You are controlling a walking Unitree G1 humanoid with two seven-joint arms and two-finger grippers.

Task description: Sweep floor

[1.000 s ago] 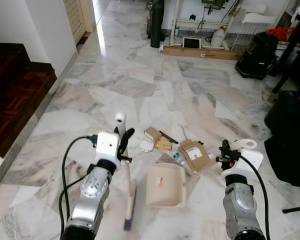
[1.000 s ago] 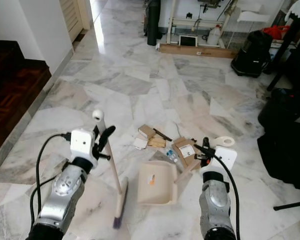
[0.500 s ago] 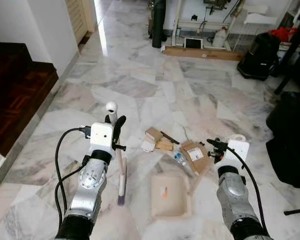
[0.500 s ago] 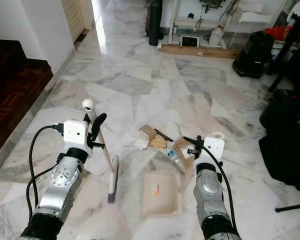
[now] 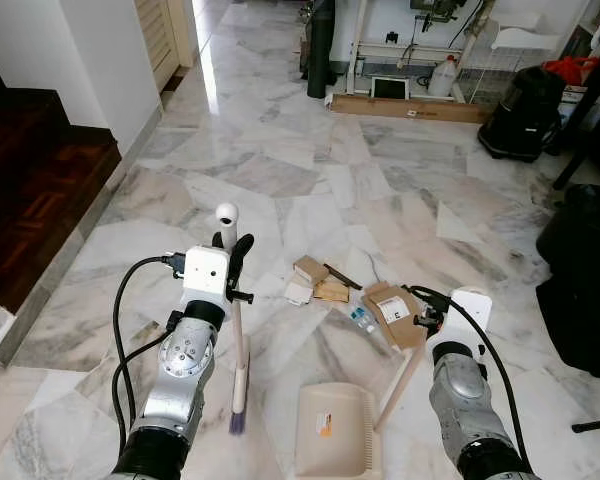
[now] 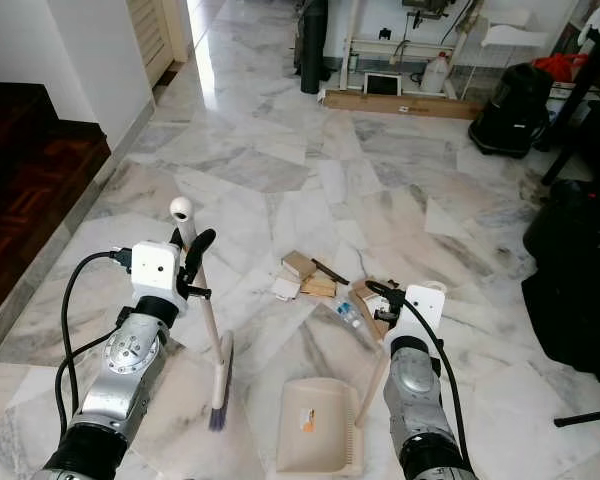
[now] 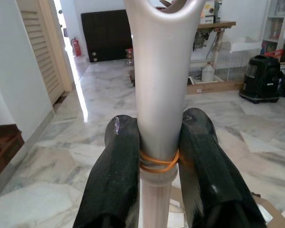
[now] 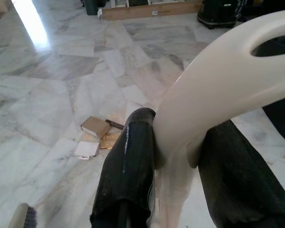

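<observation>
My left gripper (image 5: 235, 266) is shut on the pale handle of a broom (image 5: 238, 360), which stands almost upright with its bristles (image 5: 237, 419) on the marble floor. In the left wrist view both fingers (image 7: 115, 175) clamp the silver handle (image 7: 156, 90). My right gripper (image 5: 429, 318) is shut on the looped handle (image 8: 218, 90) of a beige dustpan (image 5: 332, 442), which lies flat on the floor near me. A litter pile lies beyond the pan: a labelled cardboard box (image 5: 394, 312), a small box (image 5: 308, 269), white paper (image 5: 297, 293) and a plastic bottle (image 5: 360, 319).
Dark wooden stairs (image 5: 30, 190) rise at the left beside a white wall. A black vacuum (image 5: 520, 110) and a long cardboard box (image 5: 405, 107) stand at the back. A black bag (image 5: 585, 280) sits at the right. Open marble floor stretches ahead.
The dustpan has slid back toward me, away from the litter pile. The broom has swung more upright and its bristles moved slightly left. The litter has stayed put.
</observation>
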